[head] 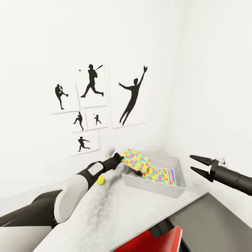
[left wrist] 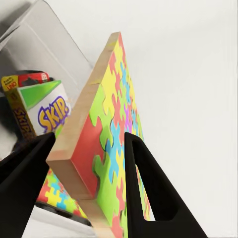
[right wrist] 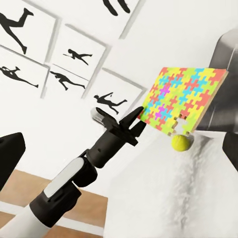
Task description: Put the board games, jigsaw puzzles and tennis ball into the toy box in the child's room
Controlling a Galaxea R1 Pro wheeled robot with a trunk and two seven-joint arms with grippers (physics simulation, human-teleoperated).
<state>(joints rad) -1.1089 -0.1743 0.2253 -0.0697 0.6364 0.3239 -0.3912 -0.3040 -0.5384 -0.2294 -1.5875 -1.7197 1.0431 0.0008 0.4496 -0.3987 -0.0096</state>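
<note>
Jigsaw puzzle (head: 135, 159) held tilted over the near-left rim of the toy box (head: 154, 183), pinched at one edge by the left pincer (head: 120, 158). Second puzzle (head: 158, 174) and Skip-Bo box (left wrist: 42, 106) lie inside. Tennis ball (head: 101, 180) on the worktop (head: 115, 213), beside the box. Right pincer (head: 196, 163) spread, empty, off the worktop's right edge.

Count of things on and over the pale table

Two jigsaw puzzles: one held up (head: 135, 159), one lying in the toy box (head: 158, 174). One tennis ball (head: 101, 180). One toy box (head: 154, 187). One Skip-Bo board game (left wrist: 42, 106) seen inside it, and a red-topped box (left wrist: 27, 79) behind that. Six framed silhouette pictures (head: 130, 94) on the wall. Two grippers: left (head: 119, 158), right (head: 196, 164).
</note>
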